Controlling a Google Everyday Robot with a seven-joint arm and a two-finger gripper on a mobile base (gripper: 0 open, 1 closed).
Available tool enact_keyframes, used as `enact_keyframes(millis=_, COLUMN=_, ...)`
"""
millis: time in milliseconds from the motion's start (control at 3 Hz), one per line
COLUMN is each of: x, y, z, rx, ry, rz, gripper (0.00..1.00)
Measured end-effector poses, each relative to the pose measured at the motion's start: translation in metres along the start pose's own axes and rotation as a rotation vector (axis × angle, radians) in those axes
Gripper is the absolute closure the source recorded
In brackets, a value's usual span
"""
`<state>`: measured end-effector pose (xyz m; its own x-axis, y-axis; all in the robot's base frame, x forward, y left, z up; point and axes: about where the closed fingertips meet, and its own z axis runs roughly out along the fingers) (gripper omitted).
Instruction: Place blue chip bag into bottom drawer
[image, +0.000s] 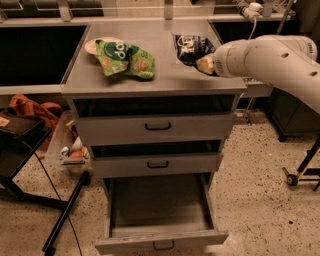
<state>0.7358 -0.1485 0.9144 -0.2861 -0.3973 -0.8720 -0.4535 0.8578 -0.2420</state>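
The blue chip bag (191, 46) is held crumpled above the right of the grey cabinet top (150, 80). My gripper (205, 64) comes in from the right on the white arm and is shut on the bag's lower right edge, above the top. The bottom drawer (160, 243) is pulled open below the two shut drawers, and its tray shows nothing inside.
A green snack bag (125, 59) lies at the top's left over a white dish (92, 46). A black stand (20, 135), orange cloth (30, 107) and a bin of items (70, 150) sit at the left. A wheeled stand leg (300, 172) is at the right.
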Motion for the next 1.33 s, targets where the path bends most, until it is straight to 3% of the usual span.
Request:
enact_keyframes(millis=333, x=0.013, y=0.018, z=-0.044, rx=0.034, ry=0.025, rz=0.022, gripper=1.0)
enact_keyframes(millis=667, x=0.037, y=0.046, z=-0.077, rx=0.026, ry=0.075, rz=0.063, gripper=1.0)
enact_keyframes(millis=1333, x=0.109, y=0.103, z=-0.099, rx=-0.06, ry=0.261, rz=0.146, gripper=1.0)
